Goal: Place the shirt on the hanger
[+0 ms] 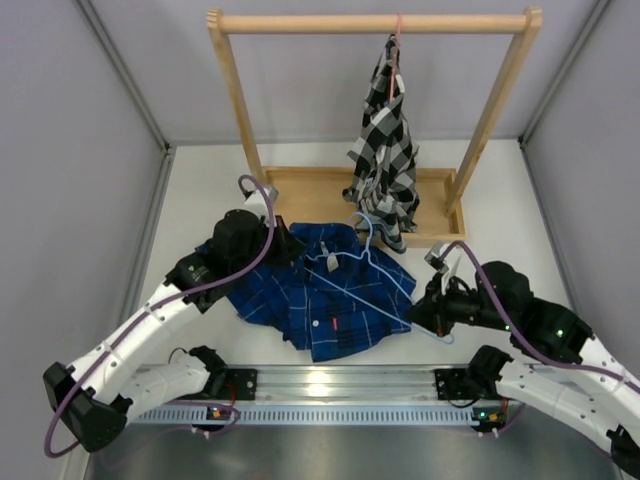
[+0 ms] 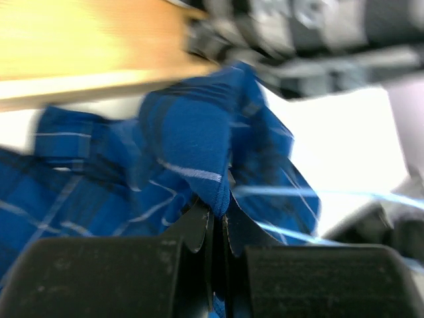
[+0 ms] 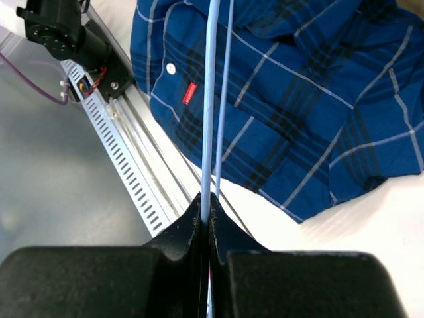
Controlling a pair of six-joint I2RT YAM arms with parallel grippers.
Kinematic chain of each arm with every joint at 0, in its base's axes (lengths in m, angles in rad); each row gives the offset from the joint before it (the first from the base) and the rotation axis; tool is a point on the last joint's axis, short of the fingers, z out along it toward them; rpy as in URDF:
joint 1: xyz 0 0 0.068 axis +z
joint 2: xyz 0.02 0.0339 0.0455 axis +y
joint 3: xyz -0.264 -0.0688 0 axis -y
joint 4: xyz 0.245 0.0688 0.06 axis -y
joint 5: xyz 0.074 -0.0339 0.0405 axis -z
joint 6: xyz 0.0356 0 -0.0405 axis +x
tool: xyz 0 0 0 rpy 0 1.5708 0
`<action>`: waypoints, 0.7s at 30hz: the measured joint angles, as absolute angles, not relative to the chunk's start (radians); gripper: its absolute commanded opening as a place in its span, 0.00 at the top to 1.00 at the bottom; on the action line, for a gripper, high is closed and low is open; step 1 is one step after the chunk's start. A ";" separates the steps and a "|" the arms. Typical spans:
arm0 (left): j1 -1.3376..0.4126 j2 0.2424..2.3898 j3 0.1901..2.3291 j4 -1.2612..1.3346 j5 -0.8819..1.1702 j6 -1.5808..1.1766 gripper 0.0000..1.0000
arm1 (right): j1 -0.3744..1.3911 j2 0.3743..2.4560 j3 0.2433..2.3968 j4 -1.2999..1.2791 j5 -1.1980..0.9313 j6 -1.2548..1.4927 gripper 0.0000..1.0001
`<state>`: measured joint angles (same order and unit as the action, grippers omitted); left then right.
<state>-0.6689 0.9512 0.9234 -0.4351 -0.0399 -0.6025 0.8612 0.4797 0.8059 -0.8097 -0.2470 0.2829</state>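
The dark blue plaid shirt [image 1: 320, 295] lies crumpled on the white table in front of the wooden rack. My left gripper [image 1: 285, 243] is shut on a fold of the shirt [image 2: 199, 152] near its collar. The light blue hanger [image 1: 372, 282] is held up over the shirt, hook toward the rack. My right gripper [image 1: 425, 312] is shut on the hanger's wire [image 3: 209, 99] at its right end. In the right wrist view the shirt [image 3: 298, 93] shows its small red tag [image 3: 190, 93].
A wooden rack [image 1: 370, 25] stands at the back with a tray base [image 1: 300, 195]. A black-and-white checked shirt [image 1: 387, 150] hangs from its bar on a pinkish-red hanger [image 1: 397, 35]. A slotted metal rail [image 1: 330, 385] runs along the near edge.
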 measured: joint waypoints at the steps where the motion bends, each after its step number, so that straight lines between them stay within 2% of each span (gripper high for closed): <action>1: -0.668 0.955 0.930 -0.435 0.009 -0.596 1.00 | 0.861 0.497 0.798 -0.790 -0.252 0.287 1.00; 6: -0.678 1.010 1.056 -0.463 0.262 -0.525 1.00 | 0.861 0.612 0.791 -0.657 -0.334 0.278 1.00; 10: -0.724 1.026 1.235 -0.560 0.348 -0.435 1.00 | 0.861 0.695 0.813 -0.566 -0.372 0.255 1.00; 17: -0.748 1.024 1.547 -0.773 0.278 -0.291 1.00 | 0.861 0.678 0.810 -0.261 -0.511 0.281 1.00; 21: -0.750 1.018 1.586 -0.855 0.215 -0.230 1.00 | 0.861 0.674 0.736 -0.112 -0.621 0.284 1.00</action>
